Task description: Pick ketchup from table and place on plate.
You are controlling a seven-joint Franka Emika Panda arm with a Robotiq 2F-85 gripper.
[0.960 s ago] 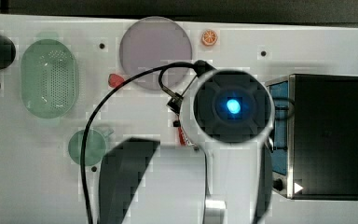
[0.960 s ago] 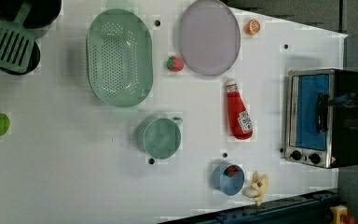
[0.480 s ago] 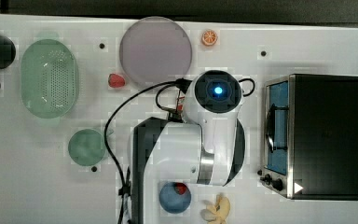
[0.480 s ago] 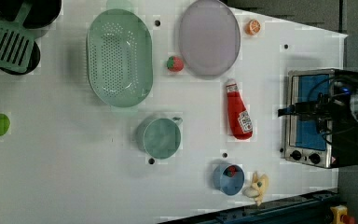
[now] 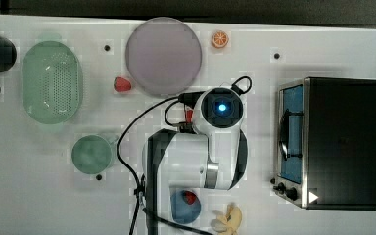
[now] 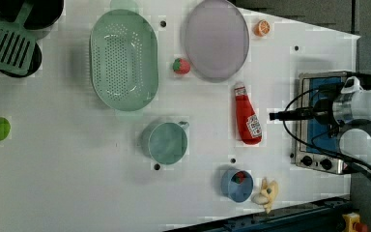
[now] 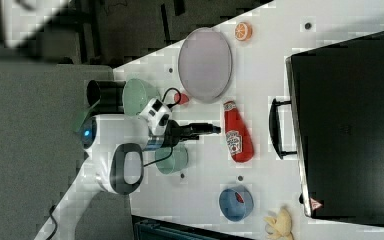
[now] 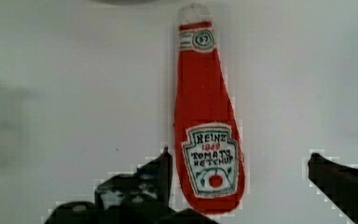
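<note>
- The ketchup is seen lying flat on the white counter, cap pointed toward the plate, not yet lifted.
- The plate is left bare; nothing is set on it, so the placing step is judged undone.
- In the wrist view, the tool is shown with its fingers spread wide apart, one on each side of the bottle's labelled lower body, nothing clamped between them.
- In the top view, the arm is pictured above the bottle, of which only a red sliver is left showing beside the wrist.
- There is no contact between fingers and bottle; in the right view the tool appears held above the counter.
- The task is judged to be at its approach stage: lowering, closing on the bottle, lifting and carrying to the plate are all left to be done.
- A strawberry is noted just beside the plate's rim, apart from the bottle.
</note>
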